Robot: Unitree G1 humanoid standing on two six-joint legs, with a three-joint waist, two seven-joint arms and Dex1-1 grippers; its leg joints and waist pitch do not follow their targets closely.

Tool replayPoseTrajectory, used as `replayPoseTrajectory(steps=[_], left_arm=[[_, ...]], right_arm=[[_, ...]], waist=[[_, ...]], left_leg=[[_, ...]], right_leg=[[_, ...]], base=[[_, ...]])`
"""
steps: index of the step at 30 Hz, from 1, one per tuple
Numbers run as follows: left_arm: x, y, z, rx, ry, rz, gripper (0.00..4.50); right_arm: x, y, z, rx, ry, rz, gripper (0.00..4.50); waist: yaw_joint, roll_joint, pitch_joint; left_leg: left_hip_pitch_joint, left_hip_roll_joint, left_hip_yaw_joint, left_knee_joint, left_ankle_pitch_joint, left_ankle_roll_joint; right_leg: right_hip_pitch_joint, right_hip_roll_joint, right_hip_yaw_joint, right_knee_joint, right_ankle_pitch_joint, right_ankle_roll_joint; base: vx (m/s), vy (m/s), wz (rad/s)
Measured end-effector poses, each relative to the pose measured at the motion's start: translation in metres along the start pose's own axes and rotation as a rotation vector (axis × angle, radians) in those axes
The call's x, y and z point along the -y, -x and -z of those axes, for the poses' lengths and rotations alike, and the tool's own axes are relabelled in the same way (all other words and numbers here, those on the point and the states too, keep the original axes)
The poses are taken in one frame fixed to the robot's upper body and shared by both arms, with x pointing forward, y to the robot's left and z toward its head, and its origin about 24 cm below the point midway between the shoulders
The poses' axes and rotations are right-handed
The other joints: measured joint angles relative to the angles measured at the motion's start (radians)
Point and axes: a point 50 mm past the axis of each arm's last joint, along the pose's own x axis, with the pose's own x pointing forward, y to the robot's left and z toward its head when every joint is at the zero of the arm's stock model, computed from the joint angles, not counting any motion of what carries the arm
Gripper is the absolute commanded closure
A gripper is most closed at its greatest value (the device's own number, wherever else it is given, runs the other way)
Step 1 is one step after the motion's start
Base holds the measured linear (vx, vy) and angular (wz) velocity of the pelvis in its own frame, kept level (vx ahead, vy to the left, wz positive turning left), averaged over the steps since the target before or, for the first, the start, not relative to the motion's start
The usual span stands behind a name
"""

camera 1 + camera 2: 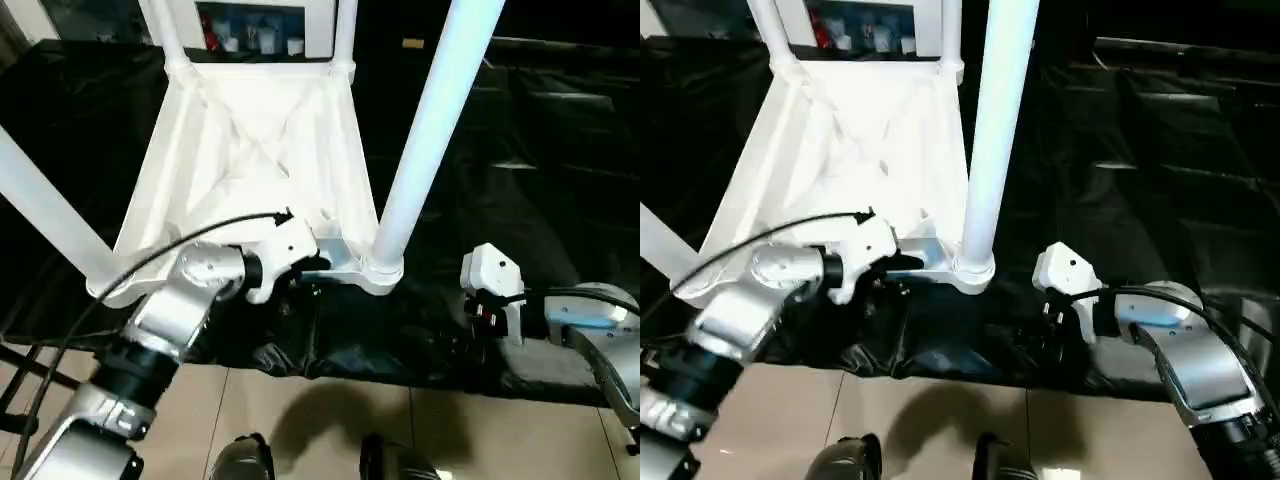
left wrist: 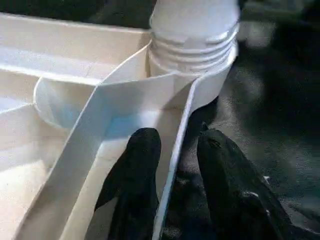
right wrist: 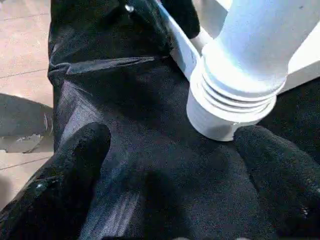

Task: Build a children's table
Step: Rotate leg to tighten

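Observation:
The children's table lies upside down on a black cloth, its ribbed underside facing up. Its white tube legs stand upward: one at the near right corner, one at the near left, two at the far corners. My left gripper is at the table's near rim, beside the near right corner socket. Its black fingers straddle the thin rim wall, with a gap showing on the outer side. My right gripper stands wide open just right of that socket, low over the cloth, holding nothing.
The black cloth covers the work surface and hangs over its near edge. Beige floor tiles lie below it. A white cabinet with glass doors stands behind the table. A black cable loops over my left forearm.

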Motion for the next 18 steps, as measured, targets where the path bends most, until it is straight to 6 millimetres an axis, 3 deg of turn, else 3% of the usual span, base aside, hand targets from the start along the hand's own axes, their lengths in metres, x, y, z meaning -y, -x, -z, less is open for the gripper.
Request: replayPoseTrajectory(steps=[10, 13, 14, 18], left_arm=[[-0.013, -0.003, 0.005, -0.007, 0.0, 0.01, 2.97], [-0.016, -0.003, 0.005, -0.014, 0.003, 0.035, 3.14], [-0.017, -0.003, 0.005, -0.014, 0.002, 0.041, 3.42], [-0.019, -0.003, 0.006, -0.013, -0.002, 0.068, 3.57]], right_arm=[[0.0, 0.0, 0.0, 0.002, 0.005, 0.003, 0.0], [0.0, 0.0, 0.0, 0.003, 0.007, 0.003, 0.0], [0.0, 0.0, 0.0, 0.003, 0.007, 0.003, 0.0], [0.0, 0.0, 0.0, 0.003, 0.007, 0.003, 0.0]], waist=[[0.003, 0.002, -0.002], [0.005, 0.003, -0.002], [0.005, 0.003, -0.002], [0.005, 0.003, -0.002]], left_leg=[[-0.001, 0.0, 0.0, 0.001, 0.001, 0.001], [-0.001, 0.0, 0.0, 0.002, 0.001, 0.002], [-0.001, 0.0, 0.0, 0.003, 0.001, 0.002], [0.0, 0.0, 0.0, 0.004, 0.001, 0.001]], right_leg=[[0.0, 0.0, 0.0, 0.001, 0.001, -0.002], [0.0, 0.0, 0.0, 0.001, 0.002, -0.002], [0.0, 0.0, 0.0, 0.001, 0.002, -0.003], [0.0, 0.0, 0.0, 0.001, 0.004, -0.005]], base=[[0.0, 0.0, 0.0], [0.0, 0.0, 0.0], [0.0, 0.0, 0.0], [0.0, 0.0, 0.0]])
